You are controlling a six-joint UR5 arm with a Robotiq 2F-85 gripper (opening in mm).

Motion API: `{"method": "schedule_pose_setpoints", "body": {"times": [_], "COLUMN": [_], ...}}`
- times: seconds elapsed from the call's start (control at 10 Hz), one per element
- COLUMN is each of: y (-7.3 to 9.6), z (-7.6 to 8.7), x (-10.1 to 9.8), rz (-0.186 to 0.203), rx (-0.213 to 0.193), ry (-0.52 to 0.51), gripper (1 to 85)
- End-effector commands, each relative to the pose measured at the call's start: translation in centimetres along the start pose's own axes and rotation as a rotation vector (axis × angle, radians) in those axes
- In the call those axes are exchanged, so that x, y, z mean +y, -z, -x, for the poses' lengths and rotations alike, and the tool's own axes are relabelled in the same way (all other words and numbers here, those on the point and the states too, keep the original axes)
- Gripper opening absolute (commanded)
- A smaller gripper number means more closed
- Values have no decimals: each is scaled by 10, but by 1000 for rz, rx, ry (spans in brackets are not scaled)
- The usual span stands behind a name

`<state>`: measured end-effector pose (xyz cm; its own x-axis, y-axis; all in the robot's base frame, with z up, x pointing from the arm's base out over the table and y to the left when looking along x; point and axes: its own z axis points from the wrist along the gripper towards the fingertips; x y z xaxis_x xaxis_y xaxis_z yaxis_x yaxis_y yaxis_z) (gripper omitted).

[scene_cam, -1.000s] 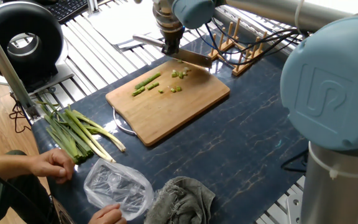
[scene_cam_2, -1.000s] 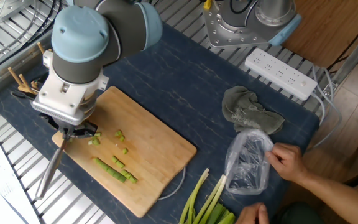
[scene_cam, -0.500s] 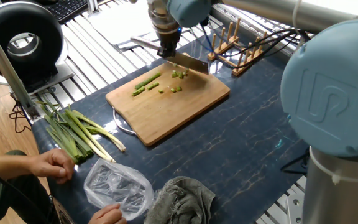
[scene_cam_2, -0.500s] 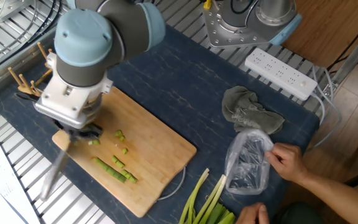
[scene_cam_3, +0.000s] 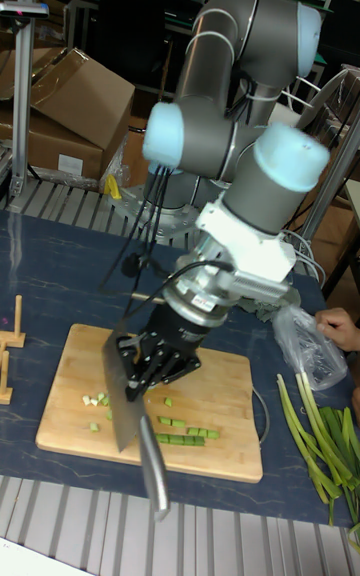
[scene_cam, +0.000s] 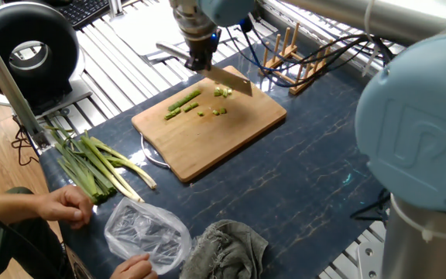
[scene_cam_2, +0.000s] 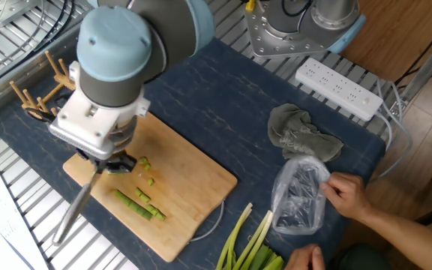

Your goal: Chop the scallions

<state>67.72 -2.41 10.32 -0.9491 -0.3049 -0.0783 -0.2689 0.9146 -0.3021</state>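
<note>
knife over cutting board, scallions mid-chop

gripper has its fingers clamped on the knife blade next to the handle, blade tilted down over the board near frame centre. short chopped scallions lie on the board's upper part: small bits just beside the blade, longer green pieces lower left of them. whole stalks rest on the dark table at left, near a person's hand and a clear plastic bag.

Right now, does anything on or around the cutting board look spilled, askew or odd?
Nothing stands out. The chopped scallion pieces all lie on the cutting board, and the end effector holds the knife above them.
</note>
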Motion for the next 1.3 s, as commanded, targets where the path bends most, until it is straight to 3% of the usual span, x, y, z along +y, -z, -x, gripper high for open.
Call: {"method": "schedule_pose_setpoints", "body": {"times": [0.0,0.1,0.3,0.5,0.8,0.9,1.0,1.2], "y": [32,41,56,59,39,37,35,33], "z": [-6,-18,-55,-94,-113,-116,-114,-110], "x": [-24,-41,-78,-106,-136,-146,-155,-157], "rz": [-40,-59,-138,-204,-254,-288,-318,-326], "rx": [-5,13,60,142,114,113,100,93], "ry": [95,121,135,105,59,47,40,36], "gripper": [13,13,13,13,13,13,13,13]}}
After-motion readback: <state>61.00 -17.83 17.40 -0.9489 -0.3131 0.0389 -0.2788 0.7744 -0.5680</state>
